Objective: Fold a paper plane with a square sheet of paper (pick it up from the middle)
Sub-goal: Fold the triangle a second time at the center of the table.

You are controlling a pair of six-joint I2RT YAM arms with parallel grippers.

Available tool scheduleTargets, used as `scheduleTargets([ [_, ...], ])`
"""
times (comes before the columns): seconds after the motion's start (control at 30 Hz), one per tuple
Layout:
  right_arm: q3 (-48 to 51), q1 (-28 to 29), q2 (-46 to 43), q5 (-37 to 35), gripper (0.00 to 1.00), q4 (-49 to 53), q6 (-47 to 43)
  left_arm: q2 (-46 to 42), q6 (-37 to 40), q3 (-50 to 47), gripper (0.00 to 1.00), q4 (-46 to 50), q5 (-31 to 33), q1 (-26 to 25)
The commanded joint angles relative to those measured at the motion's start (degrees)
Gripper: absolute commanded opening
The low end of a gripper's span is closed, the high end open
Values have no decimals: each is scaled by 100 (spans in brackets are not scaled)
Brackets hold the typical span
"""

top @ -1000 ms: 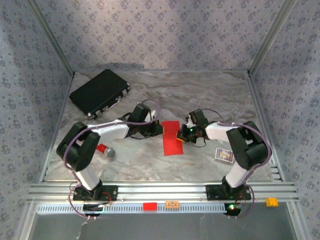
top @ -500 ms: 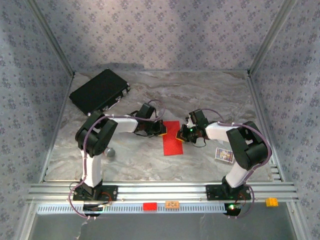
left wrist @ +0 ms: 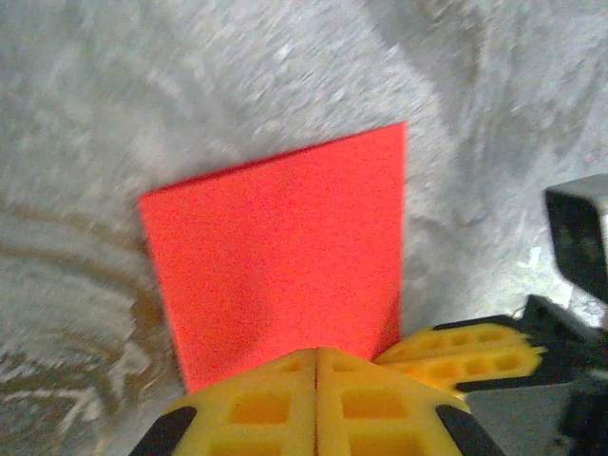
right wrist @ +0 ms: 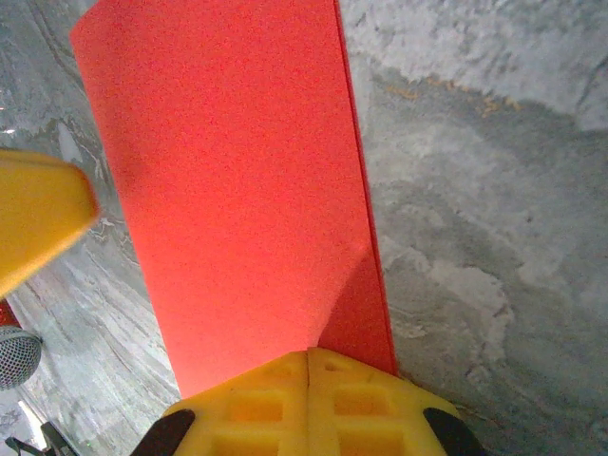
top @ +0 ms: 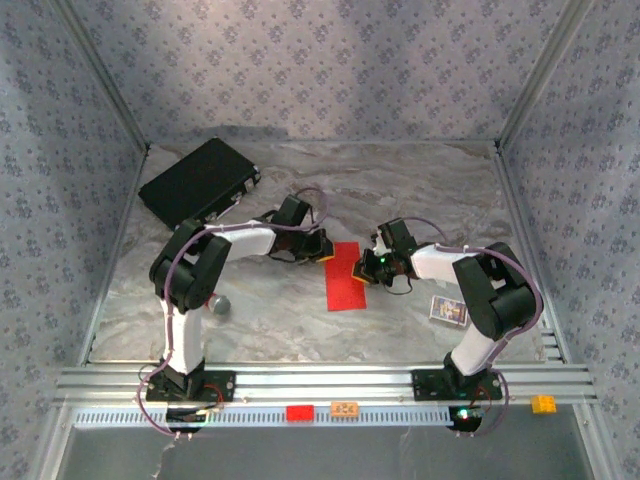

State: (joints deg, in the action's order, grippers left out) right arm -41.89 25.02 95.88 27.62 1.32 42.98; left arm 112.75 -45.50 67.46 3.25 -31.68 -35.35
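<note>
Thin bright-red paper sheet (top: 345, 278) lies mid-table (top: 420, 190), folded in half only. My left claw (top: 324, 254) and right claw (top: 364, 269) are pressed together at its edges. Nose and wing folds remain.

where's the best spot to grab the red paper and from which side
Grip the red paper by its long edge nearest the right gripper, coming in low from that side. It lies flat and thin on the table, so a straight-down pinch finds nothing; that edge shows two layers, likely easier to catch.
</note>
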Motion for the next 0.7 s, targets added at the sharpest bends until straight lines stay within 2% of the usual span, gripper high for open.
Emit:
scheduleTargets([
  [0.0, 179, 30, 169, -487, 0, 905, -123, 221, 105, 313, 7, 200, -3, 32],
  [0.43, 155, 36, -58, -183, 0, 694, -78, 728, 285, 444, 5, 423, 236, 152],
  [0.5, 159, 38, -436, -27, 7, 702, 19, 740, 274, 383, 5, 409, 241, 167],
  [0.67, 194, -49, -1444, -243, 25, 1384, 92, 740, 194, 244, 4, 267, 184, 162],
])
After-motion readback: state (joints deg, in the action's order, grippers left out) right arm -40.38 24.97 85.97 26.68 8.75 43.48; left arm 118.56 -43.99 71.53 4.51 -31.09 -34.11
